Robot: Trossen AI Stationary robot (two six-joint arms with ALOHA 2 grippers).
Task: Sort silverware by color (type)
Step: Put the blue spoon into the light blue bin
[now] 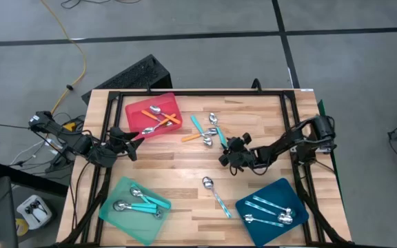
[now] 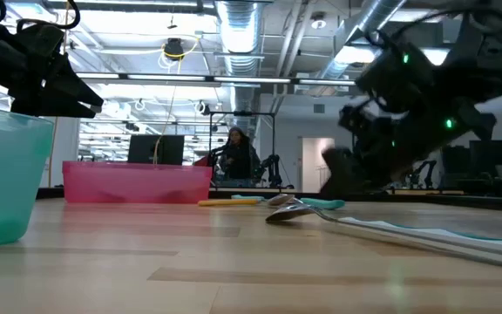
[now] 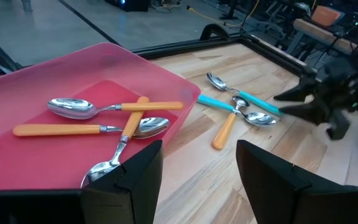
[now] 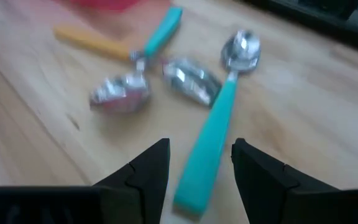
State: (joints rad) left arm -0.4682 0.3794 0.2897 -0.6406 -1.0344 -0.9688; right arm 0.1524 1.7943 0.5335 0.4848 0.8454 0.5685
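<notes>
Orange handles are seen on the spoons (image 3: 98,118) in the red tray (image 1: 138,108). Turquoise handles are seen in the mint-green tray (image 1: 116,207), and pale blue patterned ones in the dark-blue tray (image 1: 281,193). The table (image 1: 178,165) is light wood with stripes.

four cameras on one table (image 1: 185,158)

high view looks straight down on everything; low view sits at tabletop height, facing the room. left wrist view looks close over the red tray (image 3: 73,81), right wrist view closer still on the loose spoons (image 4: 210,124), which both share.
</notes>
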